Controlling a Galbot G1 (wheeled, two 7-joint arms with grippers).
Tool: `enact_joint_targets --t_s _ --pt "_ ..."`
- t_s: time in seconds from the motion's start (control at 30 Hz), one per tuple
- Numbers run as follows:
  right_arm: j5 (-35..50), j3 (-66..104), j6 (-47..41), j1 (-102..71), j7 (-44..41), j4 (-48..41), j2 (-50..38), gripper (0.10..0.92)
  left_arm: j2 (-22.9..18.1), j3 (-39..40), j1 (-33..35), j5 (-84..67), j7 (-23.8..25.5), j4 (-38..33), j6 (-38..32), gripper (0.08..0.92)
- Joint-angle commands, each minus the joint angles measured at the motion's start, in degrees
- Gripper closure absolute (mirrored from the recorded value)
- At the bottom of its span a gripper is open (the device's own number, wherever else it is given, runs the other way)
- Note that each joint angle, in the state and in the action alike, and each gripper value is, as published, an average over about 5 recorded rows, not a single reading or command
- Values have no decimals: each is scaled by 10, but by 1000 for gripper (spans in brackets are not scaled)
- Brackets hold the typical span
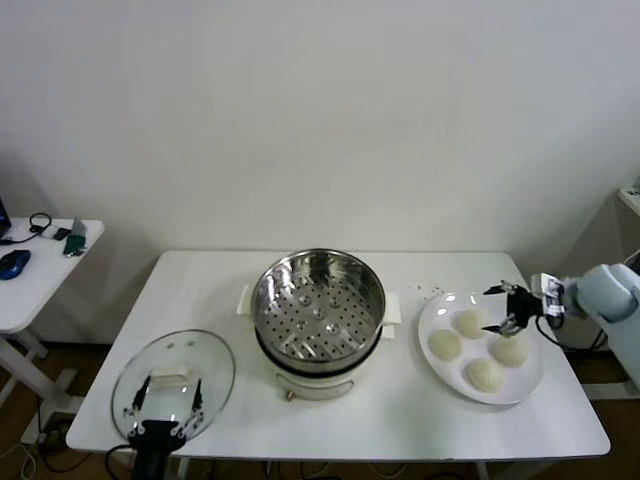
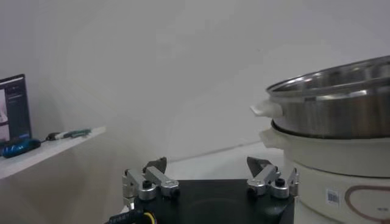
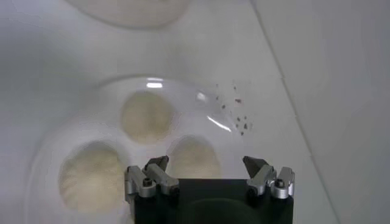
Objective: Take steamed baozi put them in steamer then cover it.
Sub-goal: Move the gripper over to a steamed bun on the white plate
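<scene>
Robot test room, bare white wall (image 1: 320,110), white table (image 1: 200,290), side desk (image 1: 30,285) with computer mouse (image 1: 13,263)

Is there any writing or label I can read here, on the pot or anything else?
None can be read.
Steamer: a small code sticker and a ring marking on its white base, too blurred to read.
Dark screen on the side table: print too small to read.

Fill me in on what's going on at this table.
The right gripper hangs open over the white plate holding four steamed baozi, none picked up yet. The steamer stands uncovered and without buns mid-table. The cover lies flat on the table at the robot's left, with the left gripper open by its near edge.
</scene>
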Motion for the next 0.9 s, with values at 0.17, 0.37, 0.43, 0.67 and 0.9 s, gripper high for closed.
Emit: enact_joint_targets --t_s 0.17,0.37,0.43,0.67,0.9 --pt "-25 -284 2 228 -39 -128 50 203 4 -4 2 3 0 -1 2 177" --pt "-24 -339 6 246 -43 -168 103 203 9 -10 3 3 0 -2 2 177" --pt "-23 -350 8 248 -44 -177 114 203 8 -10 3 3 0 -2 2 177" --pt "-6 -380 8 246 -46 -188 130 203 7 -12 5 3 0 0 2 177" --pt "-21 -378 14 232 -42 -199 141 203 7 -13 6 3 0 -2 4 177"
